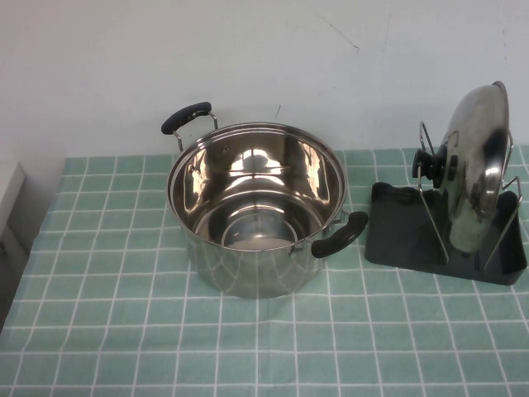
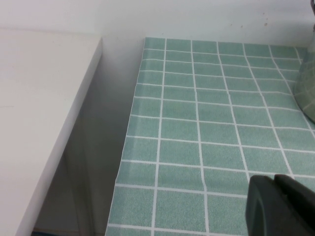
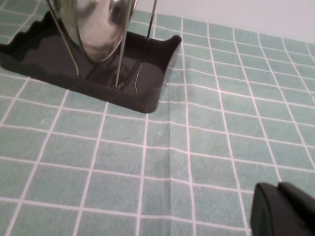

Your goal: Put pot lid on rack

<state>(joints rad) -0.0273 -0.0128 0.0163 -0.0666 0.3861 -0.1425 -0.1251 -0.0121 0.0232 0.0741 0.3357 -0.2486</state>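
While the lid (image 1: 478, 169) stands on edge in the rack (image 1: 388, 240), it leans between the wire loops, with its black knob (image 1: 423, 163) turned toward the pot (image 1: 258, 207). This rack sits on the checked green surface (image 1: 124, 331), just beside the pot's near handle (image 1: 340, 234), on the robot's right. Only a dark corner of the left claw (image 2: 280, 206) shows, above the surface near its left edge; of the right claw (image 3: 283, 210) too, near the rack. Whether either is apart or together, I cannot tell.
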